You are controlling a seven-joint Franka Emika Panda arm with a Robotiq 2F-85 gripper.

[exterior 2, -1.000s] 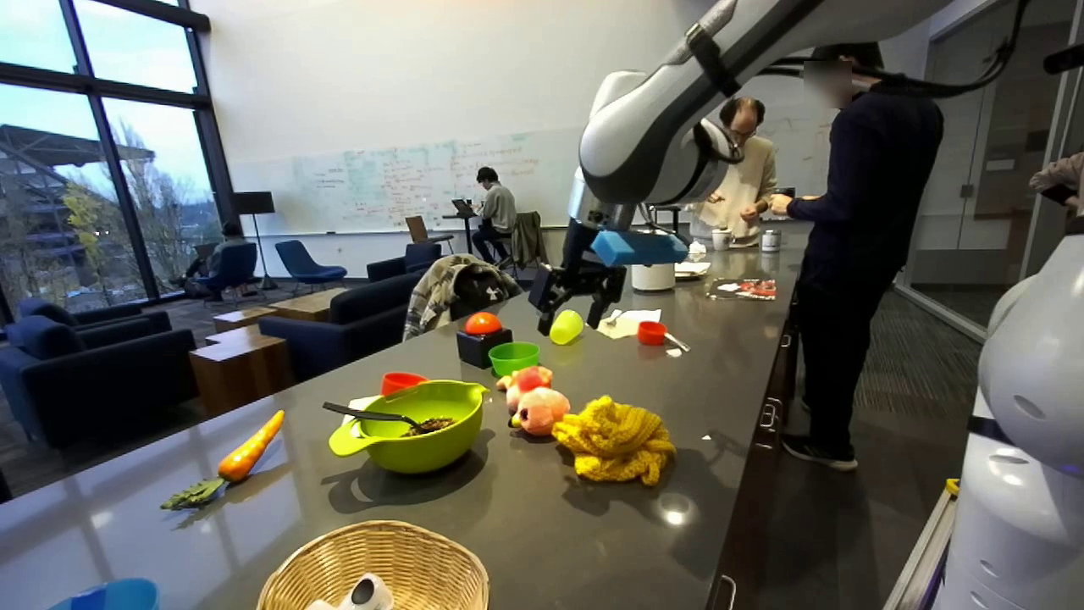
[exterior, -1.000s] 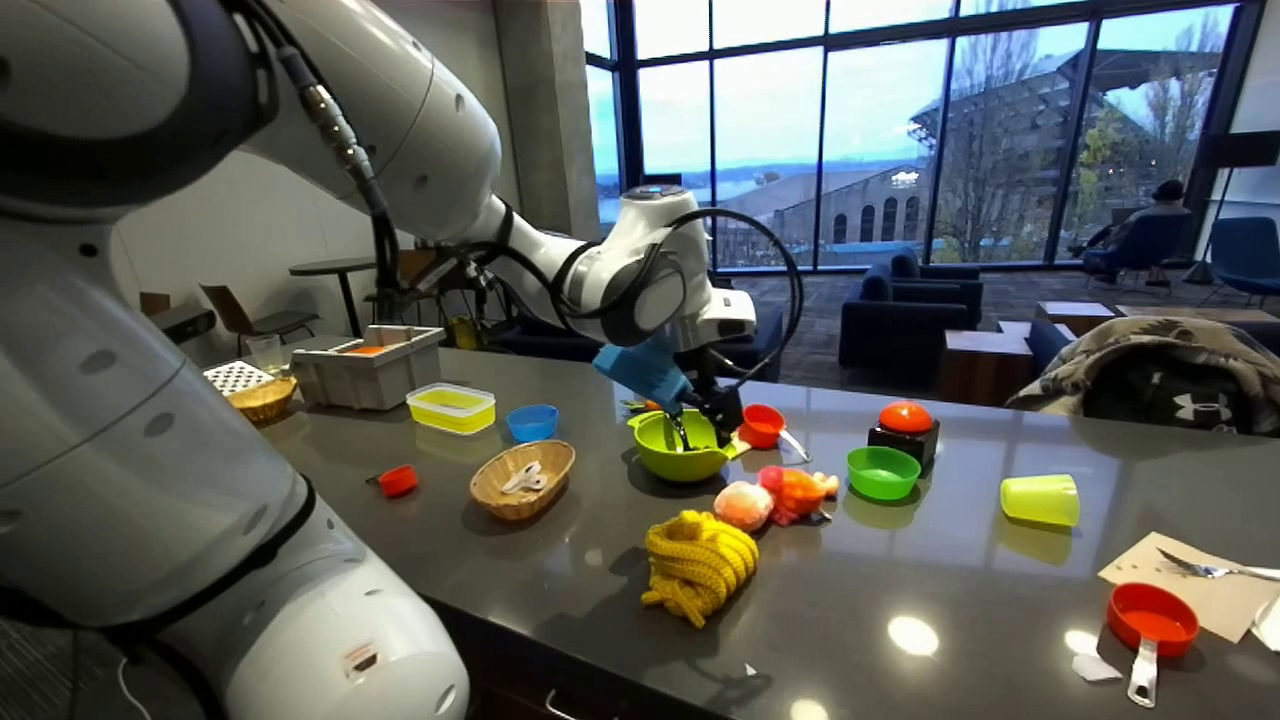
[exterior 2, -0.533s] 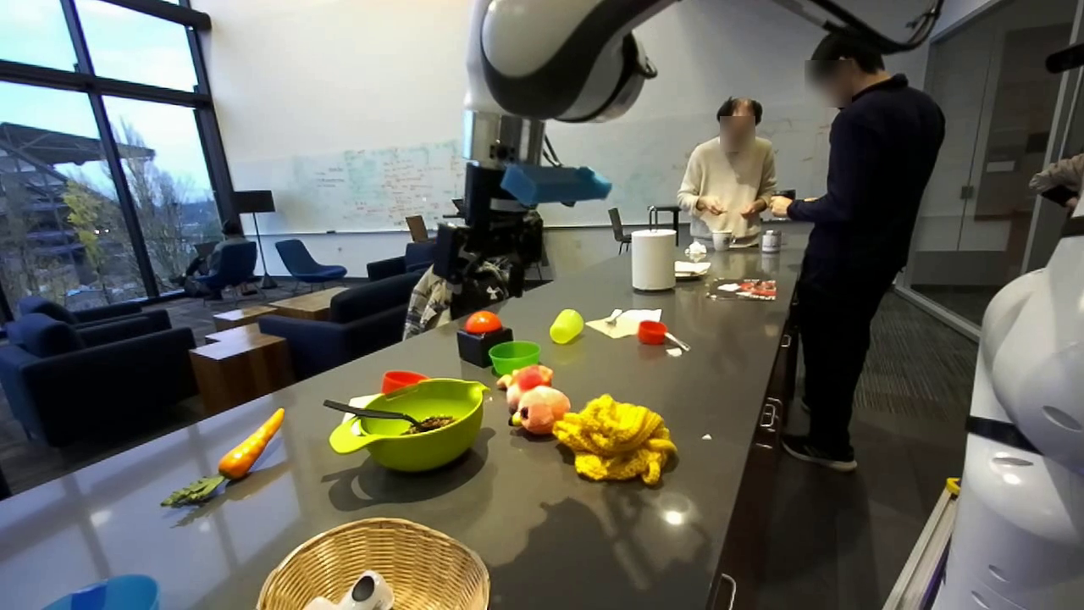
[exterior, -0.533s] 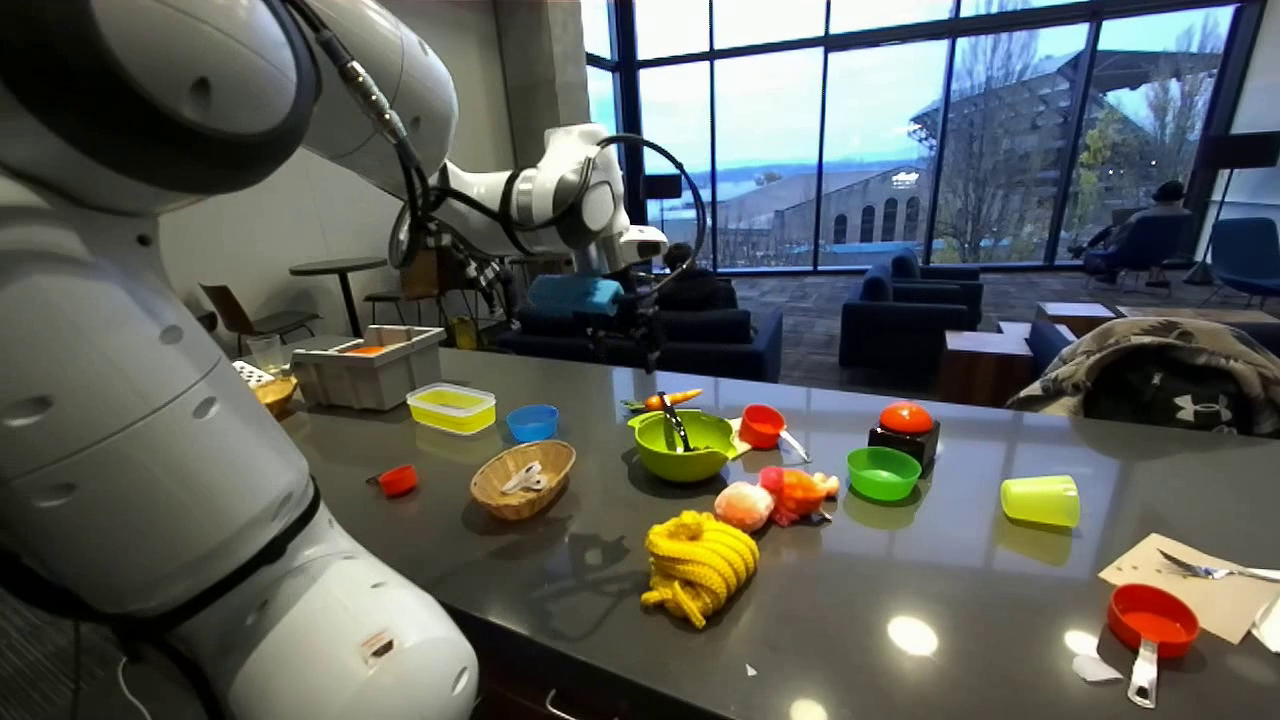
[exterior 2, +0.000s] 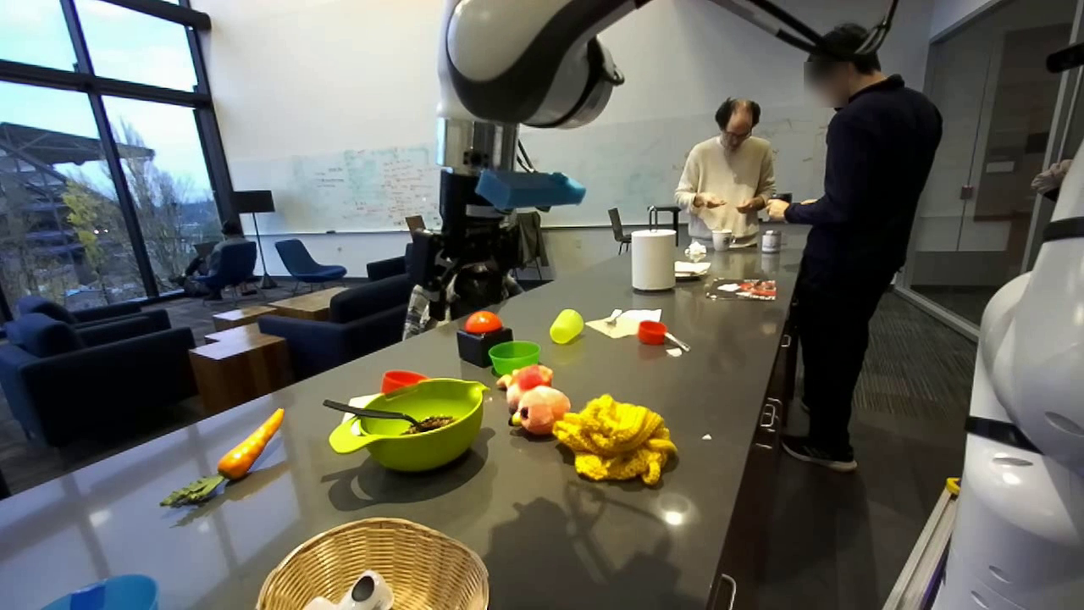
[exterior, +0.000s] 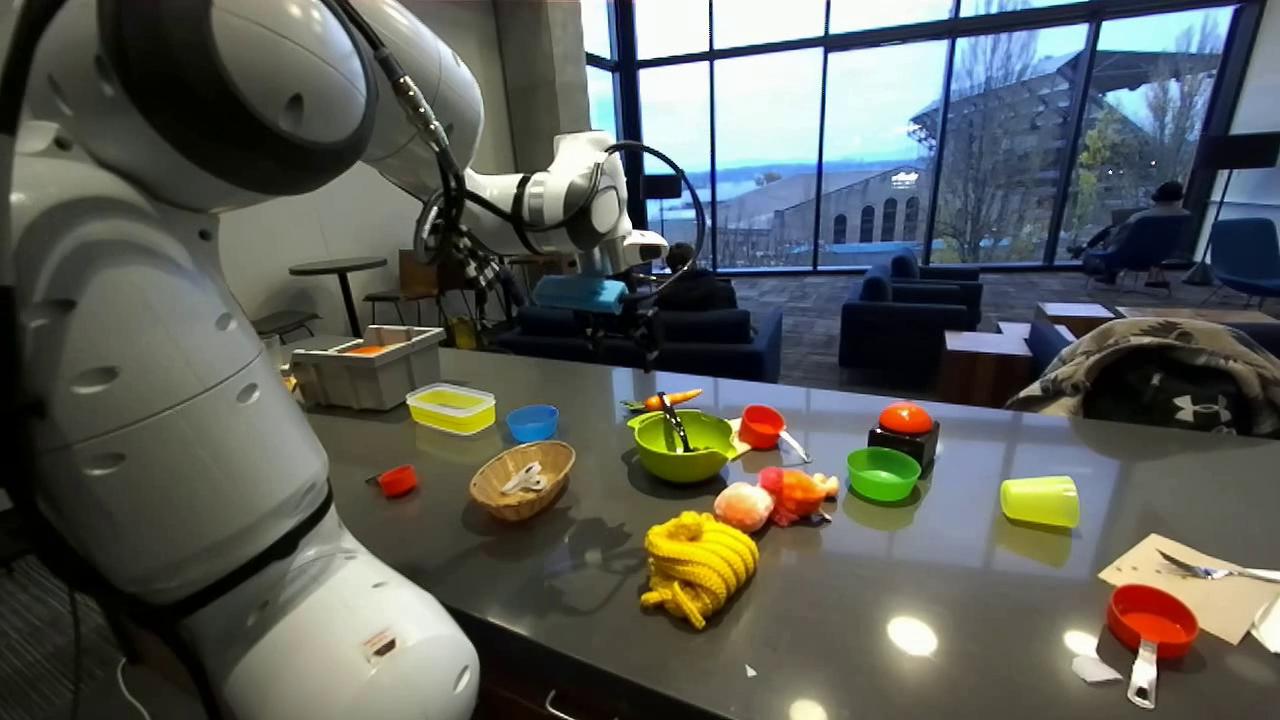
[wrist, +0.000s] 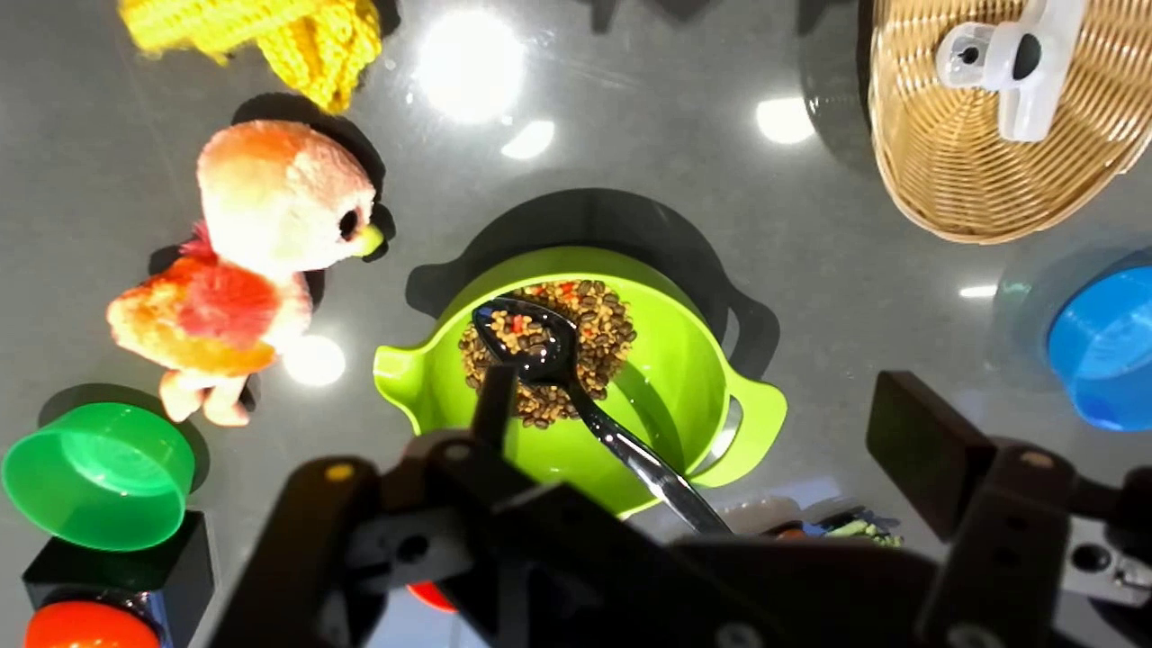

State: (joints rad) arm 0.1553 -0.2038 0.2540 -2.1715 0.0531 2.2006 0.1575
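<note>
Wide apart and empty, the jaws hang well above the table [exterior: 850, 600]. Below them the black spoon [wrist: 621, 441] leans in the green bowl [exterior 2: 432, 449], handle slanting toward the edge by the windows [exterior: 767, 120]; the plush bird [wrist: 252, 238] lies nearer the opposite edge.

In the wrist view, bare surface [wrist: 648, 117] opens at 12 o'clock from the lime-green bowl [wrist: 679, 351], with a plush bird [wrist: 256, 225] at 10, wicker basket [wrist: 958, 180] at 2 and jutting black spoon [wrist: 630, 450] at 5 blocking passage.
</note>
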